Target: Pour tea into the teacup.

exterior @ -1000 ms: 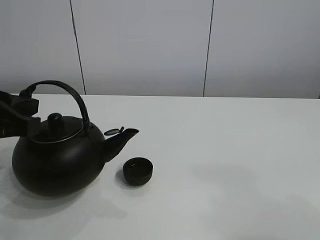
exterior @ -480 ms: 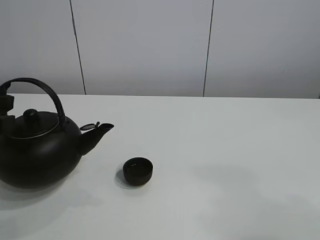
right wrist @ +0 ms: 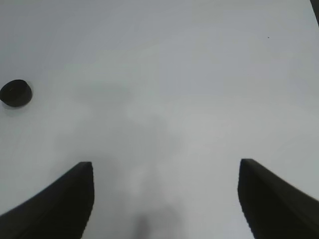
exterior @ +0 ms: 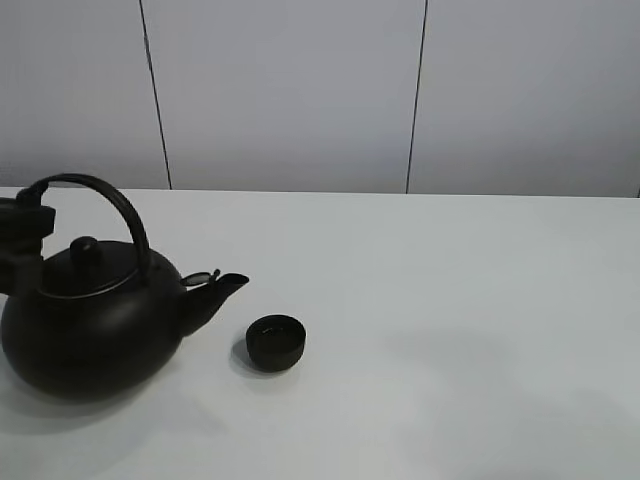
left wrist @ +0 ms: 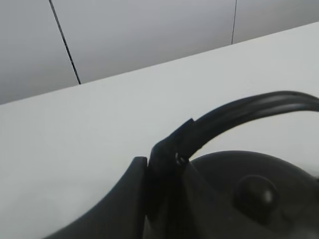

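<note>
Gripping the arched handle, the left end effector [left wrist: 149, 199] is clenched on the kettle [exterior: 90, 330] at the left side of the table [exterior: 450, 300]. That kettle sits upright, or close to it, with its spout [exterior: 222, 288] aimed toward the teacup [exterior: 275, 342], near it but not over it. The teacup rests on the table just beyond the spout's tip, and whether it holds any tea is too dark to tell. Over on the other side, the right end effector [right wrist: 164, 199] hangs released above bare table, well apart from the cup. No stream shows, so the tilt and the pour itself look yet to come.
</note>
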`<move>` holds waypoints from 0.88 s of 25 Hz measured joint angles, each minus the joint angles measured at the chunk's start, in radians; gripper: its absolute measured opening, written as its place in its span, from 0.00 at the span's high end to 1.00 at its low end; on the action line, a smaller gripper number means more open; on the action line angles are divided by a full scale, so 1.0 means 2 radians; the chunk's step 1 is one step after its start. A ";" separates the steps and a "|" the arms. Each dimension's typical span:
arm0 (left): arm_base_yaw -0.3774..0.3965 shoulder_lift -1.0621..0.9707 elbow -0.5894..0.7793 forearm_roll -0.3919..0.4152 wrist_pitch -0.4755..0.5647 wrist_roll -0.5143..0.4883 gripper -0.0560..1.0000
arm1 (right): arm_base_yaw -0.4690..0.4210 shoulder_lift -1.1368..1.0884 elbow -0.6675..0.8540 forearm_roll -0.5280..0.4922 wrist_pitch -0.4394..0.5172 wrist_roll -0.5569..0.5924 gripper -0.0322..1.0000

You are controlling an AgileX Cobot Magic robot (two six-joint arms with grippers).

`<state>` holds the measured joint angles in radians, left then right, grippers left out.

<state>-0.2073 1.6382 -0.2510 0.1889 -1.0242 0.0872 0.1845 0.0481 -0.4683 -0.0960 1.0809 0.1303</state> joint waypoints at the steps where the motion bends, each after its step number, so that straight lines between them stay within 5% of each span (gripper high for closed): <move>1: 0.000 0.009 0.000 0.000 -0.001 -0.001 0.83 | 0.000 0.000 0.000 0.000 0.000 0.000 0.44; 14: 0.000 0.035 0.000 -0.003 -0.022 -0.005 0.83 | 0.000 0.000 0.000 0.000 0.000 0.000 0.44; 22: 0.000 0.035 0.000 0.012 -0.040 -0.036 0.73 | 0.000 0.000 0.000 0.000 0.000 0.000 0.44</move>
<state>-0.2064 1.7091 -0.2500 0.2124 -1.1048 0.0151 0.1845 0.0481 -0.4683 -0.0960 1.0807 0.1303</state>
